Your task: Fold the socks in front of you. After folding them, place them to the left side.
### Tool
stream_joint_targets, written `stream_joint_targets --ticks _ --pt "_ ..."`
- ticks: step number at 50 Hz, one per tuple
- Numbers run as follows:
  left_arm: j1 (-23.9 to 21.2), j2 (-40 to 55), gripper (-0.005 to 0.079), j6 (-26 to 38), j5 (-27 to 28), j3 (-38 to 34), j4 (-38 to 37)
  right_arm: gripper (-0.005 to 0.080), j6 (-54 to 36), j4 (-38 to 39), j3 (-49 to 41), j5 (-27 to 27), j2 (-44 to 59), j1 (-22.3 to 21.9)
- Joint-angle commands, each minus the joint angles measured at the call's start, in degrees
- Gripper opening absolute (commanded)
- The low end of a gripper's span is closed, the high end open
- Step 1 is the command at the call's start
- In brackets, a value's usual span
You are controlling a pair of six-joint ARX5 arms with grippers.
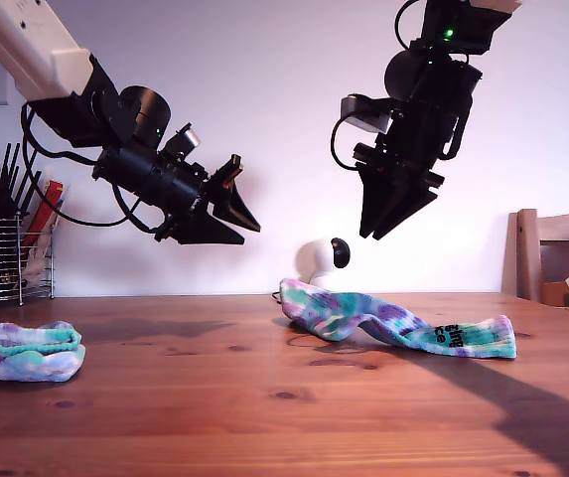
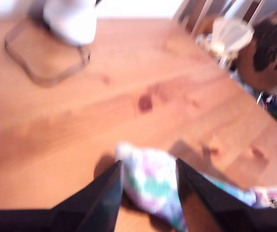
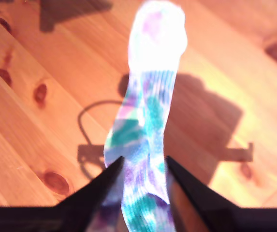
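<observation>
One tie-dyed teal, purple and white sock (image 1: 393, 323) lies stretched out on the wooden table (image 1: 264, 417), right of centre in the exterior view, with black lettering near its right end. A second sock (image 1: 32, 351) lies folded into a bundle at the exterior view's left. My first gripper (image 1: 251, 234) hangs open in the air, angled down toward the stretched sock (image 2: 150, 186), holding nothing. My second gripper (image 1: 370, 237) points down above that sock (image 3: 145, 121), open and empty, well clear of it.
A small white round device (image 1: 319, 260) with a cable (image 2: 41, 72) stands behind the stretched sock. A wire rack of utensils (image 1: 6, 248) stands at the exterior view's left edge and a wooden chair (image 1: 557, 253) at its right edge.
</observation>
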Motion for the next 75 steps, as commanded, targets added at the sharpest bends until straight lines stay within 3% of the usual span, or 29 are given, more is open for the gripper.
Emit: stream_joint_targets --ticks 1,19,35,75 --pt "-0.09 3.58 0.0310 -0.42 0.42 0.90 0.50 0.0283 0.17 -0.02 -0.17 0.02 3.43 0.87" --pt "-0.22 10.88 0.0310 -2.34 0.70 10.03 0.74 0.0306 0.17 2.32 -0.17 4.22 3.96 1.42" --pt "-0.61 16.39 0.0342 -2.34 2.58 18.99 -5.40 0.0306 0.15 2.75 -0.17 4.76 3.96 1.14" --pt "-1.95 17.14 0.0357 -4.26 2.05 19.65 -16.68 0.0306 0.11 1.49 -0.17 4.35 3.96 1.44"
